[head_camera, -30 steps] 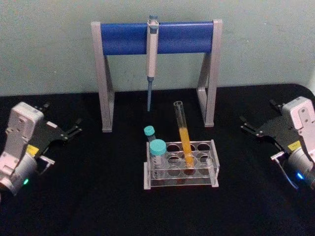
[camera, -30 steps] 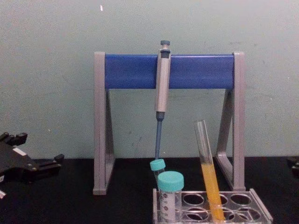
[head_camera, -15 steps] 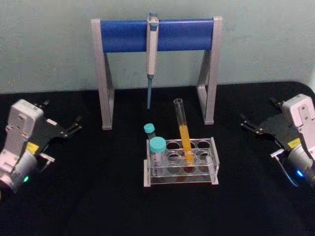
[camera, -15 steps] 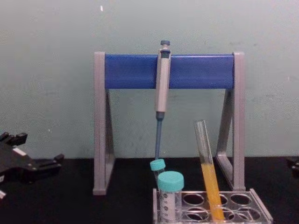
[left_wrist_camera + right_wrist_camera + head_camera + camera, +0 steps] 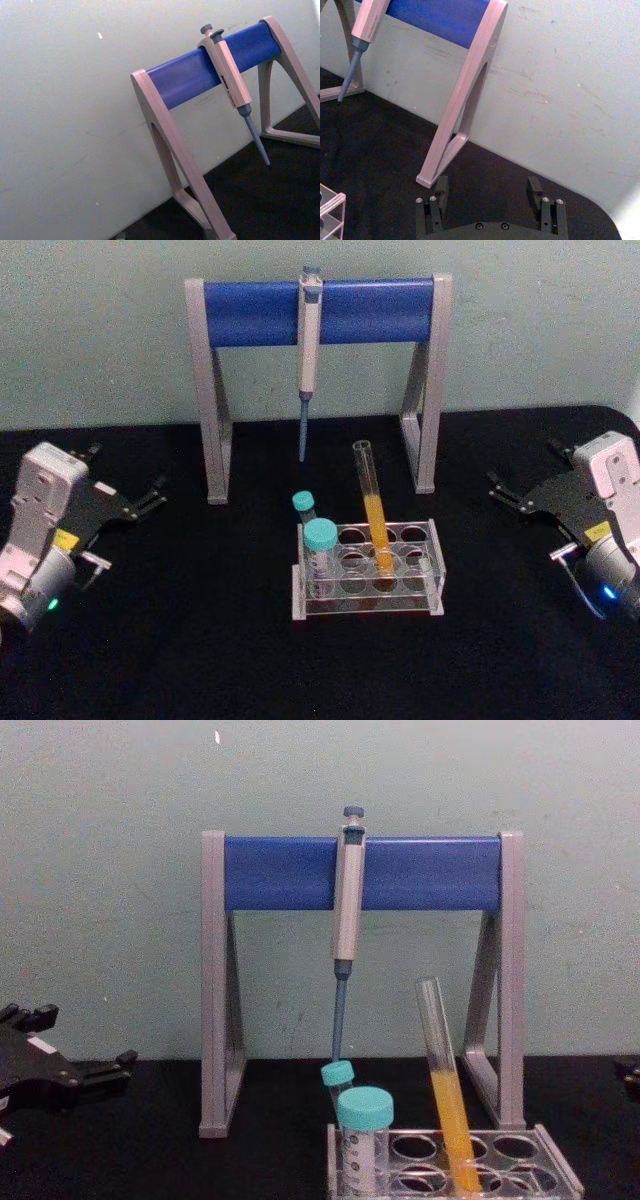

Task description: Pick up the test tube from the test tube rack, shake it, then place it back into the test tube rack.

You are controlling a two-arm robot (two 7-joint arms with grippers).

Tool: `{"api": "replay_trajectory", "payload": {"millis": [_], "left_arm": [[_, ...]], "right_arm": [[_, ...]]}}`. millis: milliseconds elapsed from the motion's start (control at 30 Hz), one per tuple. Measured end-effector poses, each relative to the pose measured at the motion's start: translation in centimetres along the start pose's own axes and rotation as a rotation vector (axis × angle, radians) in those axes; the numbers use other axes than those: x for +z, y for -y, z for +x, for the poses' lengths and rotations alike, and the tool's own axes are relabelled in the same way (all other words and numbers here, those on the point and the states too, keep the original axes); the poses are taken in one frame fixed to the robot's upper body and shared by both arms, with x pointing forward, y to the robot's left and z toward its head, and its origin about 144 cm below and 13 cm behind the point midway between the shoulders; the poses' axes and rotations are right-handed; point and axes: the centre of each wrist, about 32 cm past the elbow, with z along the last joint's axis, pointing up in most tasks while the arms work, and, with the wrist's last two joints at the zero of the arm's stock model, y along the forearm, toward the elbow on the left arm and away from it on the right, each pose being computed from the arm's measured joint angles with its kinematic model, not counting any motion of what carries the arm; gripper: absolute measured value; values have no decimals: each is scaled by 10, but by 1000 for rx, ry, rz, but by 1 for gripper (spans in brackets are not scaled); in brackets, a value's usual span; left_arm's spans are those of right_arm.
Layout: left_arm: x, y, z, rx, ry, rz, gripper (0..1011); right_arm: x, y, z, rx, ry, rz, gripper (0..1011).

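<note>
Now the test tube is sitting in the test tube rack, in one of the middle holes, and it is leaning rather than standing straight, its open top tilting toward the robot's left. Orange-yellow liquid is filling its lower half. Nothing is touching it. The rack is resting on the black desk, near the middle, in front of the grey-and-blue pipette stand, where a pipette is hanging tip down from the blue bar. Two teal-capped tubes are standing at the rack's left end, one behind the other, just beside the long tube but not touching it.

Both arms are waiting at the sides, well apart from the rack. The left tool is hovering over the desk's left edge, its fingers spread open and gripping nothing, pointing toward the stand. The right tool is hovering at the far right, likewise open and empty; in the right wrist view its two black fingers are standing wide apart, facing the stand's right leg.
</note>
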Motion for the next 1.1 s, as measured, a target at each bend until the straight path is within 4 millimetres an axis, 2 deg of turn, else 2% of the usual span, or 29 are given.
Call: {"api": "replay_trajectory", "payload": {"millis": [367,667,900,1100], "left_arm": [[0,0,0,0,0,0,1002],[0,0,0,0,0,0,1001],[0,0,0,0,0,0,1001],[0,0,0,0,0,0,1001]], "right_arm": [[5,6,4,38,-29,51,1000],[16,21,11,280,-94,173,1000],[24,24,3,426,-149,199,1000],[31,18,-8,503,-184,187,1000]]}}
